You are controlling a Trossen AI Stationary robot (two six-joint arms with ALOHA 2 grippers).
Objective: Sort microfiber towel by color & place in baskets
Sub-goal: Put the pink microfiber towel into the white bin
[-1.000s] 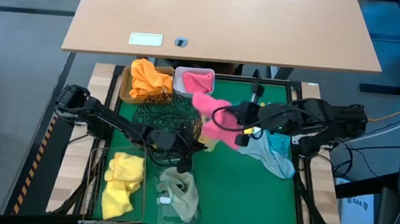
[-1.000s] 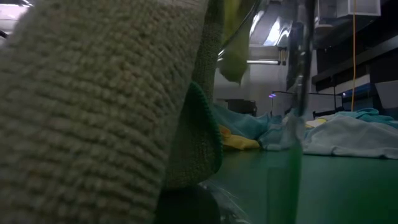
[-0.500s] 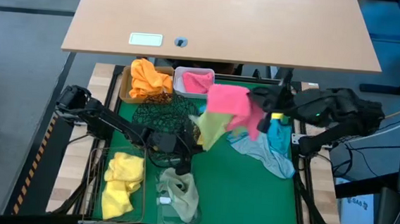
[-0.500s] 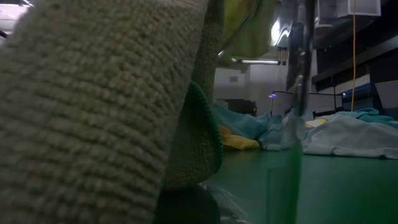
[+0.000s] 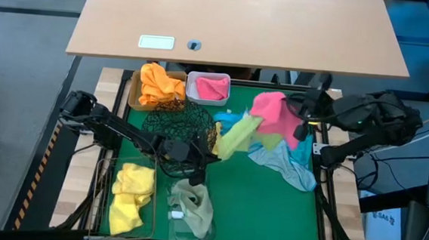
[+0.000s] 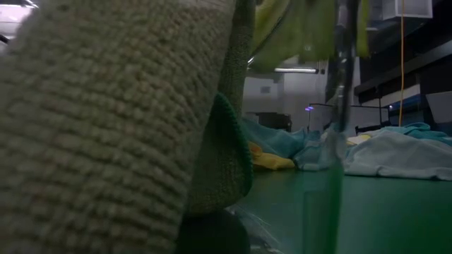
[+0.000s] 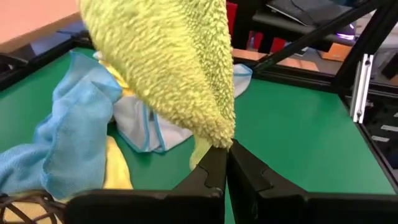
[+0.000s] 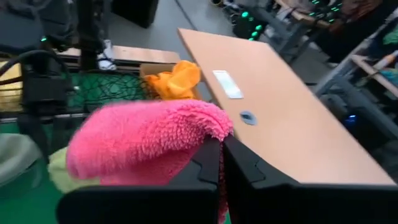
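A pink towel [image 5: 269,113], soft, light and floppy, is pinched by its edge in the closed right claw [image 5: 302,118] above the bench [image 5: 261,206]. A green towel [image 7: 168,68] is clamped in the closed left claw [image 7: 225,163].

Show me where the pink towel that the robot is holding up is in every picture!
High view: the held pink towel hangs right of centre, at the right gripper.
Low view: not in it.
Left wrist view: not in it.
Right wrist view: the pink towel fills the middle, pinched by the right gripper.
Shared landmark: the orange towel.
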